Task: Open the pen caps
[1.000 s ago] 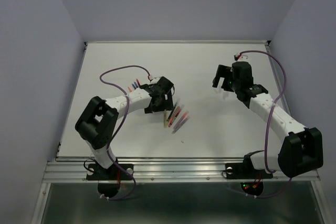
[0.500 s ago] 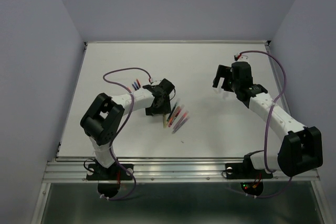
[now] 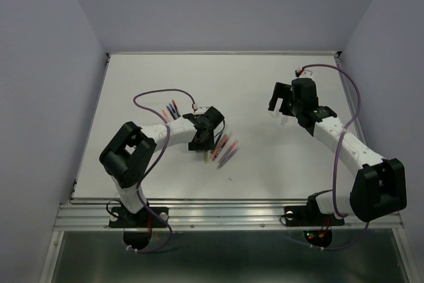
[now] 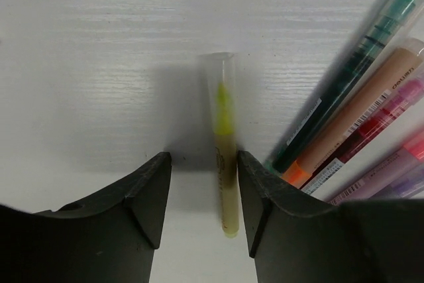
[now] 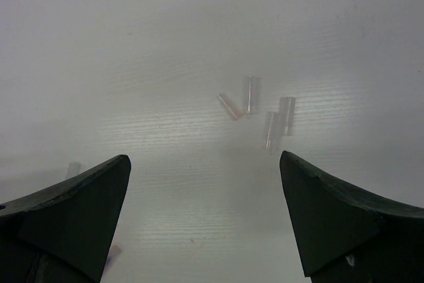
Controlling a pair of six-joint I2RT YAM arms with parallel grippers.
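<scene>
The left gripper (image 4: 202, 160) is low over the table (image 3: 265, 91). Its two fingers stand apart, with a yellow pen (image 4: 228, 197) lying between them. The finger at 3 o'clock is right against the pen. The finger at 9 o'clock has a gap beside it. The pen's clear cap (image 4: 220, 74) points to 12 o'clock. More pens (image 4: 371, 107) lie at 2 o'clock. The right gripper (image 5: 204, 158) is spread wide and holds nothing. Four loose caps (image 5: 250, 97) lie on the table at 1 o'clock from it.
</scene>
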